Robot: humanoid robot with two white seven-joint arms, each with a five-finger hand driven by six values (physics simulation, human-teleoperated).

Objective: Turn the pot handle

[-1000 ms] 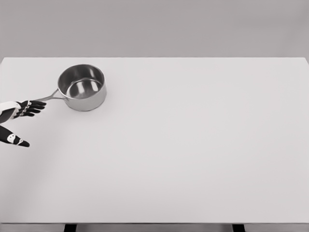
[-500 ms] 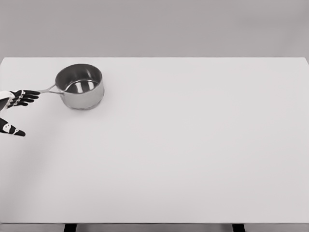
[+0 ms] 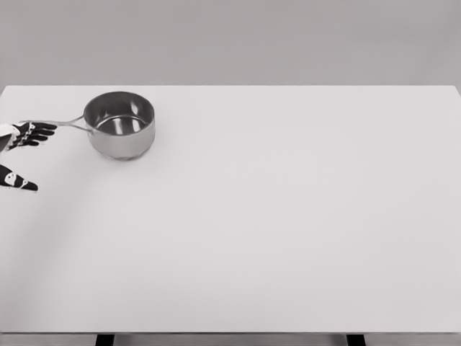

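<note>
**Spotter:** Head view puts your pot (image 3: 119, 134) at the far left of the white table (image 3: 288, 231), standing upright, open and with nothing in it that you can make out. Its thin handle (image 3: 63, 122) points left, toward the table's edge, and tilts only slightly away from you.

**Operator's aide:** And your left hand (image 3: 21, 148)?

**Spotter:** Just inside the left border of the picture. The dark fingers (image 3: 34, 133) lie extended, side by side, with their tips at the handle's outer end; the thumb (image 3: 19, 180) juts out well apart below them. So the hand is spread, gripping nothing. Whether the fingertips actually touch the handle, you cannot tell at this size. Your right arm does not show.

**Operator's aide:** Which step is that, then?

**Spotter:** By my reading you are in the sweep itself: fingers pushing at the handle's end so the pot turns about its body. How much turn remains I cannot judge, since the task names no goal angle.

**Operator's aide:** What does the next move call for?

**Spotter:** Keep contact near the handle's tip, where leverage is best, and push across it rather than along it. Pushing along it would slide the whole pot instead of turning it. Mind the frame edge too; your hand is nearly out of sight.
</note>
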